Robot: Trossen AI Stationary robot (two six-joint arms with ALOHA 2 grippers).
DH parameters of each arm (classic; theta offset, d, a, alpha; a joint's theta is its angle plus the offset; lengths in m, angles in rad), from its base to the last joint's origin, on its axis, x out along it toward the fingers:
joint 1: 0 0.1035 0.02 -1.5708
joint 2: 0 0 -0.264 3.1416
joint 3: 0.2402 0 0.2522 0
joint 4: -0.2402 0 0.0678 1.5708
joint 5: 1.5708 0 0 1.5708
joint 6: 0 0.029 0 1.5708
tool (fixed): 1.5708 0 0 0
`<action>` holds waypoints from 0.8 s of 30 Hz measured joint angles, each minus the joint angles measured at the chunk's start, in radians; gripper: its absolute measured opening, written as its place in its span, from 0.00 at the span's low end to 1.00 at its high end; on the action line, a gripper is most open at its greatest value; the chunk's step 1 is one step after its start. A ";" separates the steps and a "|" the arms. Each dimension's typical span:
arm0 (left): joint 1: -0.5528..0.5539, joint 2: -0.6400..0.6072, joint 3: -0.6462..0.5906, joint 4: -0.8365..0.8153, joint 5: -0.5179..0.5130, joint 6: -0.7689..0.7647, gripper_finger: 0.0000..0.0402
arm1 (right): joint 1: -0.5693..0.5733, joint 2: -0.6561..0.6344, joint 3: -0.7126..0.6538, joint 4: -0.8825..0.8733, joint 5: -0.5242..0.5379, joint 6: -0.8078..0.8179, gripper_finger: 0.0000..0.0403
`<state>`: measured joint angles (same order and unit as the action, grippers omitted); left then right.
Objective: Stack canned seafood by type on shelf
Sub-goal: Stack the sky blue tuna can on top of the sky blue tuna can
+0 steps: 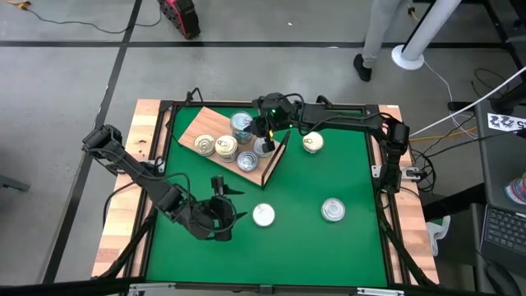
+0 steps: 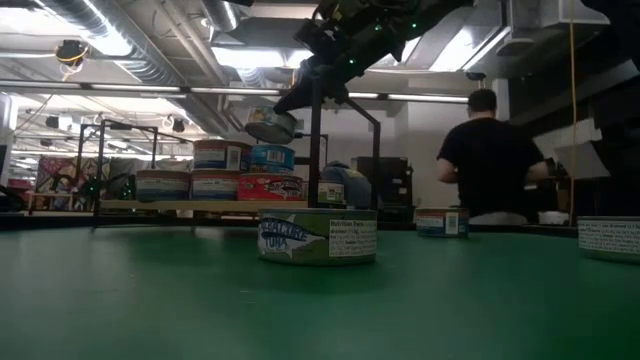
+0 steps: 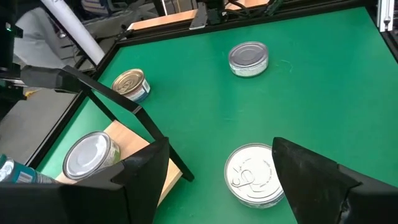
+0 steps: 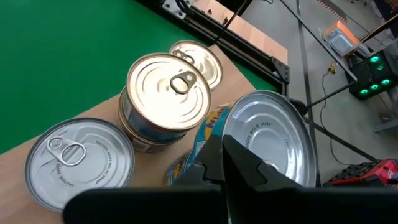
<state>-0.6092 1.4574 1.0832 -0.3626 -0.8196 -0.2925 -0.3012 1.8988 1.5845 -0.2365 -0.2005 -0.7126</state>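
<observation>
- Leftmost, the left gripper [image 1: 220, 215] is seen high over the near-left part of the green mat [image 1: 329, 177], its fingers [image 3: 140, 171] spread wide with nothing between them
- Just right of it, a white-topped tin [image 1: 263, 215] lies flat on the mat; in the left wrist view this tin [image 3: 256, 175] sits in the gap ahead of the fingers, not touched by them
- Further back, the shelf [image 1: 215, 130] is set at an angle on the far-left part of the mat, its black wire frame end [image 1: 275, 156] on the right side
- Tins are grouped on the shelf board [image 1: 226, 148]; in the low view they are stacked two high in places [image 2: 232, 170]
- Over the shelf's right portion, the right gripper [image 1: 261, 127] is held above the stacked tins, clamped on one silver tin [image 4: 270, 140]; in the low view that tin [image 2: 270, 126] is tilted and raised above the stacks
- Right of the frame, a gold-topped tin [image 1: 312, 142] rests on the mat
- Farther right and nearer, a silver-topped tin [image 1: 333, 210] lies alone on the mat
- Behind the table, a person in a dark shirt [image 2: 490, 160] is seen from the back
</observation>
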 joint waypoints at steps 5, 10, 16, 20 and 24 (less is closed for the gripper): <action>-0.001 0.000 0.000 0.000 0.000 0.000 0.70 | 0.000 0.020 0.000 0.009 0.009 -0.003 0.00; -0.001 0.000 0.000 0.000 0.001 0.000 0.70 | 0.000 0.034 0.000 0.014 0.016 -0.006 0.00; -0.001 0.000 0.000 -0.001 0.001 -0.005 0.70 | 0.000 0.036 0.000 0.005 0.051 -0.026 0.00; -0.001 0.000 0.000 -0.001 0.001 -0.007 0.70 | 0.000 0.036 0.000 0.003 0.051 -0.026 0.00; -0.001 0.000 0.000 -0.001 0.001 -0.008 0.70 | 0.000 0.036 0.000 0.001 0.051 -0.026 0.01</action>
<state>-0.6102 1.4574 1.0832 -0.3634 -0.8188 -0.3000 -0.3014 1.9350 1.5845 -0.2352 -0.1493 -0.7390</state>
